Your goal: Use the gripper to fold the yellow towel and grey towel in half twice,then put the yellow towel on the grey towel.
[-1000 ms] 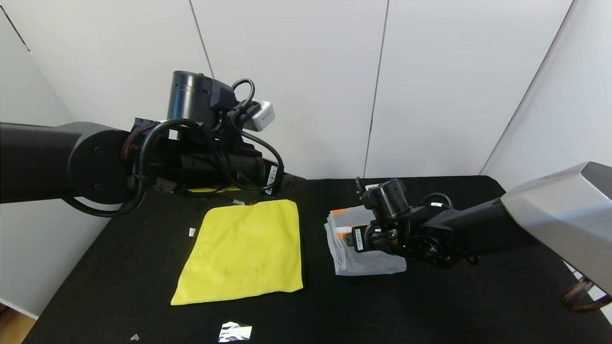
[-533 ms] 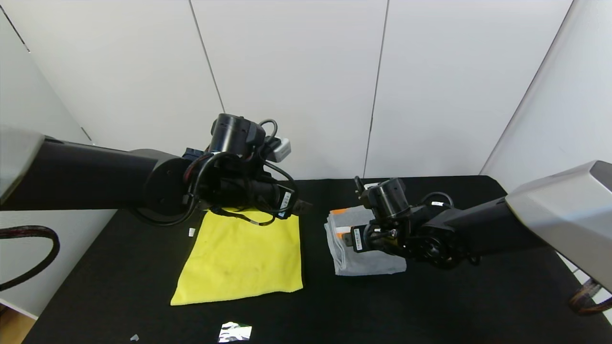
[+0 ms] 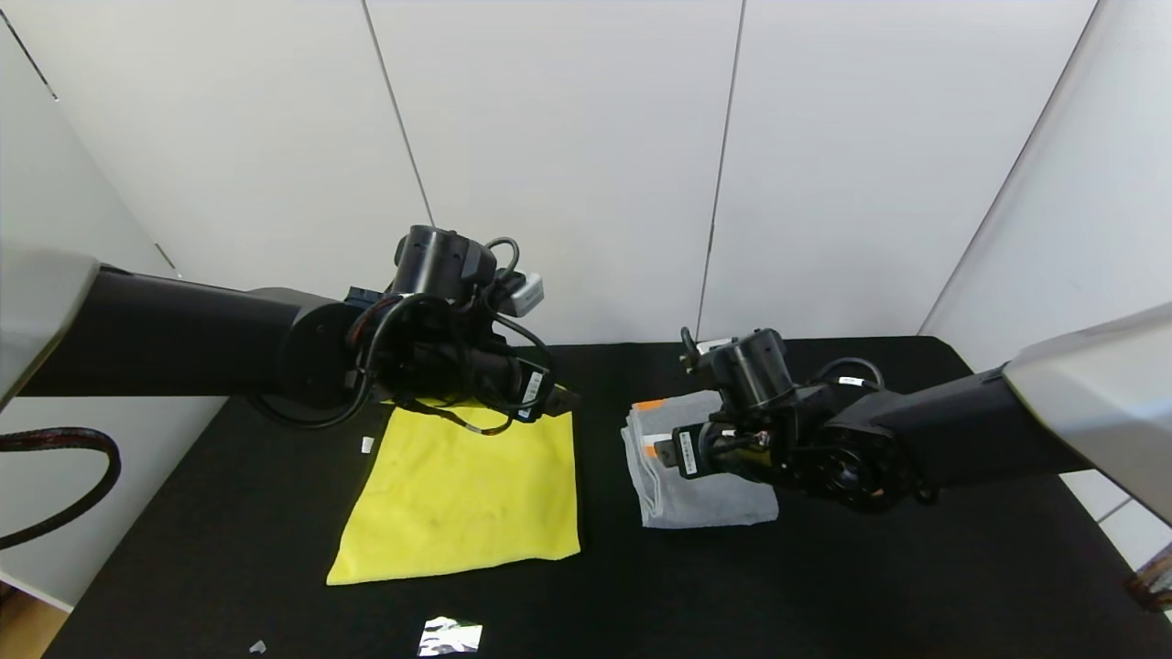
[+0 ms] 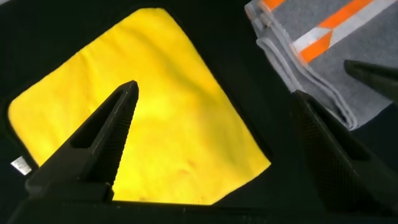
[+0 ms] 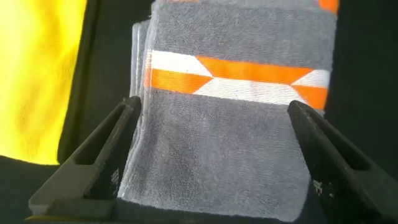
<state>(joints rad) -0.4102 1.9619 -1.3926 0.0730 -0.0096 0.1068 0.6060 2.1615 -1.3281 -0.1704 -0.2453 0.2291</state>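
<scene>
yellow towel [image 3: 462, 490]: flat on bench, left of centre, long axis near-to-far
grey towel [image 3: 696, 471]: folded, well right of yellow
left gripper [image 4: 211, 130]: over yellow's far edge, jaws wide, empty, nearer arm
right gripper [image 5: 214, 162]: over grey, jaws wide, empty

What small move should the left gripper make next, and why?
Probably lower onto the far edge of the yellow towel and close. The left gripper hangs open above that edge, holding nothing, and the yellow towel lies flat and wide, seemingly needing another fold. The grey towel already lies folded in layers, with the open right gripper over it.
</scene>
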